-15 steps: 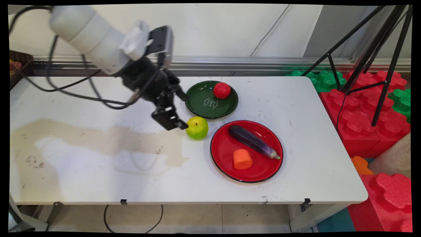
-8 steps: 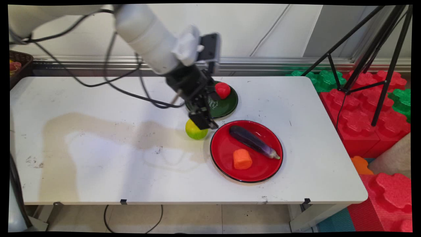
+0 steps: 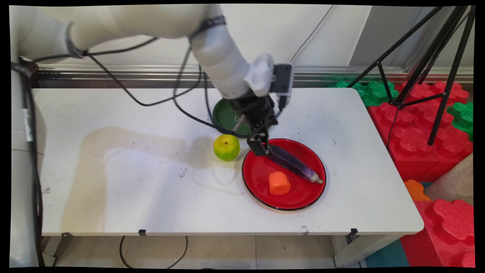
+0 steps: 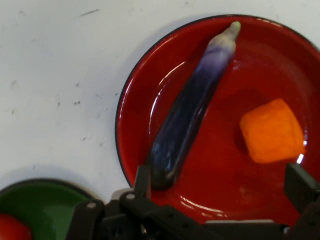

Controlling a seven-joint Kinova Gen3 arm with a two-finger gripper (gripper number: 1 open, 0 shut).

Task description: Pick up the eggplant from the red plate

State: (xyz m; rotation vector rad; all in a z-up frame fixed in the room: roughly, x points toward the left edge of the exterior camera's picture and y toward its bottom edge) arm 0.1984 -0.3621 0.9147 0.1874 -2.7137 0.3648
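Right now the end effector (image 3: 262, 146) hangs spread open and empty over the red plate (image 3: 261, 182), at the eggplant's (image 3: 291, 163) dark blunt end; the orange chunk (image 3: 279, 183) sits nearby, a green apple (image 3: 226, 147) on the tabletop (image 3: 132, 189) beside

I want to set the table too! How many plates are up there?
2. The red plate sits near the table's front right, holding an eggplant and an orange piece. The green plate lies behind it, partly hidden by the arm.
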